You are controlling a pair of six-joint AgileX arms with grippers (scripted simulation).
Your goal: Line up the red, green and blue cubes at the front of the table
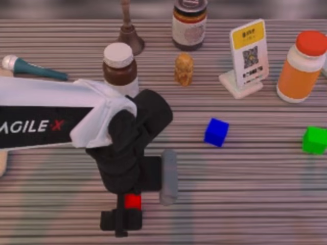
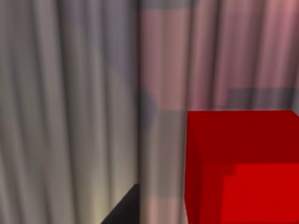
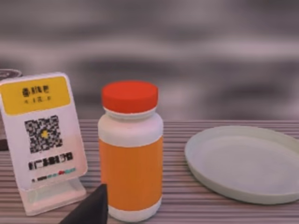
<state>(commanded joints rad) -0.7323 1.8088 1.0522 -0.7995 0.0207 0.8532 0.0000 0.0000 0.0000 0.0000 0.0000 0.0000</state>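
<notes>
At the table's (image 1: 245, 204) near edge, left of centre, my left gripper (image 1: 124, 217) is above the red cube (image 1: 133, 201). Farther back, the blue cube (image 1: 216, 132) and, far right, the green cube (image 1: 314, 140) remain unplaced.

Orange bottle (image 1: 302, 66) red-capped, QR sign (image 1: 248, 57), two jars, bell (image 1: 128, 31), figurine (image 1: 184, 69), pale plate (image 3: 245, 163)

Red cube (image 1: 133, 201) half hidden between left pincer (image 1: 122, 217) fingers.
</notes>
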